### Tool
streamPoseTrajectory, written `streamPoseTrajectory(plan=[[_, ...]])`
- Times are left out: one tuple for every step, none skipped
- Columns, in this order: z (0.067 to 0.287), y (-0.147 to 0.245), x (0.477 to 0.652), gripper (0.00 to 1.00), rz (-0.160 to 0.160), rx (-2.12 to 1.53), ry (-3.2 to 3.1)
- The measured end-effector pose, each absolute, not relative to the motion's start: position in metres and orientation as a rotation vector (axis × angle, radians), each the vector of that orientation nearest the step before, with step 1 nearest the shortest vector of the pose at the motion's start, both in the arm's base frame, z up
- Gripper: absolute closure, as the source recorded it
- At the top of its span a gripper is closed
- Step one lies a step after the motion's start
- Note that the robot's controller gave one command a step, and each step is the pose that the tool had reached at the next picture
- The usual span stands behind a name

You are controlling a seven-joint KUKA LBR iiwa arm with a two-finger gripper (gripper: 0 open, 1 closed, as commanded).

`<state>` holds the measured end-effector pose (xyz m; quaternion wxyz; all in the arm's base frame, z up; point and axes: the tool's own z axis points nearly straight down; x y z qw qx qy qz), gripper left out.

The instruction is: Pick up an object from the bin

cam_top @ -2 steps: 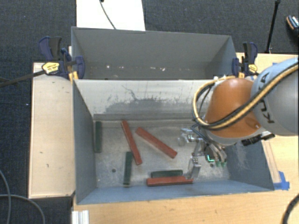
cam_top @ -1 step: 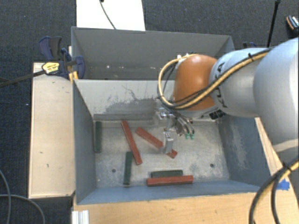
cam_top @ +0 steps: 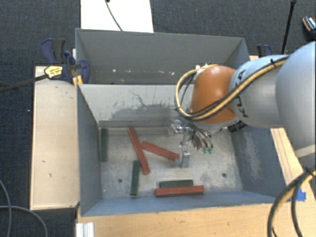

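Red stick [cam_top: 159, 150] lies just beside my gripper [cam_top: 185, 158], whose opening I cannot tell; I should straddle its end squarely.

The bin [cam_top: 148, 58] is dull grey metal, its floor scuffed pale beneath the tool [cam_top: 185, 160], itself bare bright metal. Above the tool, the orange cover [cam_top: 212, 90] is glossy. The red bar [cam_top: 159, 150] just left of the tool looks matt and smooth.

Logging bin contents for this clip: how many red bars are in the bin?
3. The steep red bar lies left of centre; the slanted red bar runs from beside it toward the tool; the near-wall red bar lies beside a green bar. The arm could hide others.
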<state>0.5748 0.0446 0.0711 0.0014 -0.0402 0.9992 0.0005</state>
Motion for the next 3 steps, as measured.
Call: streamPoseTrajectory(plan=[[0.0734,0.045,0.5761,1.0,0.001,-0.126,3.133],[0.0717,0.0452,0.5756,0.0,0.002,-0.125,3.134],[0.0722,0.045,0.5751,1.0,0.001,-0.125,3.137]])
